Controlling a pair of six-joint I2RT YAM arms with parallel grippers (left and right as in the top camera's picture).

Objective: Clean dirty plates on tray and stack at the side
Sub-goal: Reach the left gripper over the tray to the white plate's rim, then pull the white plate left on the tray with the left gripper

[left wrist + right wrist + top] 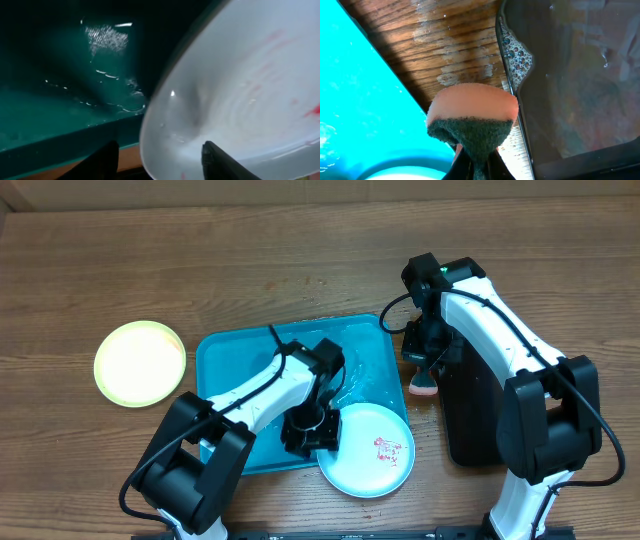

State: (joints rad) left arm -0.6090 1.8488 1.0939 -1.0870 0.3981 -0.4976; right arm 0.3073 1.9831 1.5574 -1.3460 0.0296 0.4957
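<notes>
1. My left end effector (310,432) sits low over the tray (230,360), at the left rim of the blue plate (365,475). Its jaws are about half open and straddle that rim. The left wrist view shows a gap between one finger (102,160) and the plate edge, so I judge nothing is clamped yet.
2. The blue plate lies at the tray's near right corner, partly hanging over onto the worktop (300,260). A red smear (385,448) shows on its face, so it is not clean. I read the rim approach as a way to steady or tilt it for scrubbing.
3. My right end effector (425,368) is pinched tight on the sponge (472,120), scouring side towards the jaws and soft side outward. It hangs over the strip of worktop between the tray and the black tray (465,430).
4. The black tray holds water with suds (517,55) along its edge, which would explain parking the sponge there, within reach of both the water and the plate.
5. The yellow plate (140,362) rests on the worktop left of the tray, close beside it. It looks unstained, so I take that spot as the stacking place.
6. I can see only these two plates.
</notes>
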